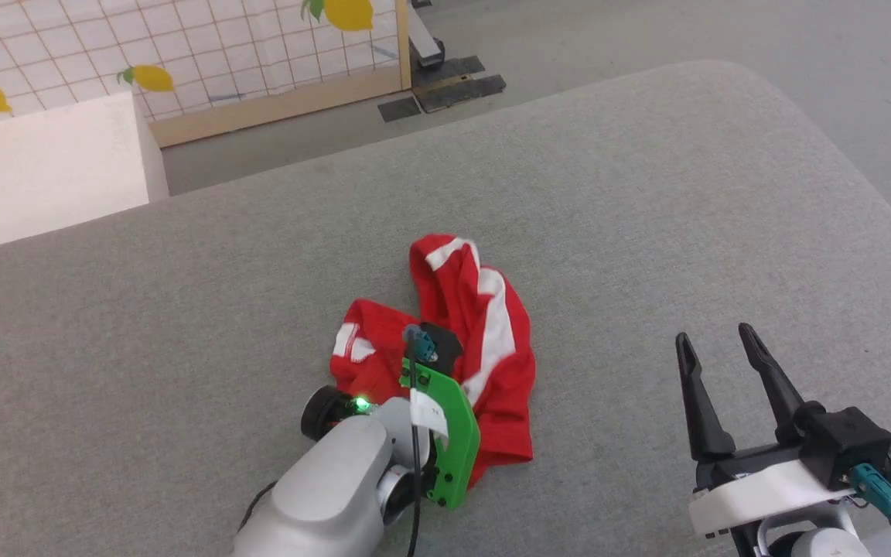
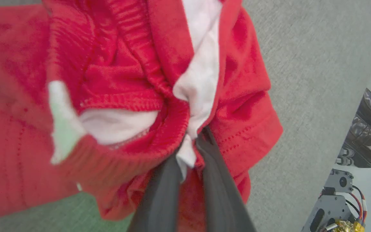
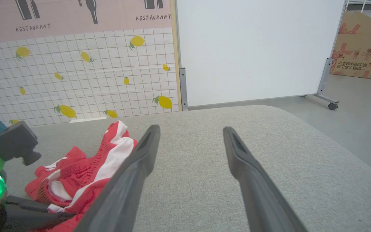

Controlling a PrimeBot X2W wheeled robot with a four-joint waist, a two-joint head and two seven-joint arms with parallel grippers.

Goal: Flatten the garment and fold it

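Arms differ: the left tool (image 2: 193,143) points down, clenched on a fold of the crumpled garment (image 1: 461,286) amid the grey pad (image 1: 646,193), while the right tool (image 1: 712,333), spread, points level, well apart, over bare padding.

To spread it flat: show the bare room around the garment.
Bare cushion beyond and left of the garment, and between it and the open right end effector. Crowded at its near edge, where the left end effector grips.

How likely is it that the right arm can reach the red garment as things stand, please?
Probably yes: only bare grey cushion lies between the right arm's open fingers and the garment.
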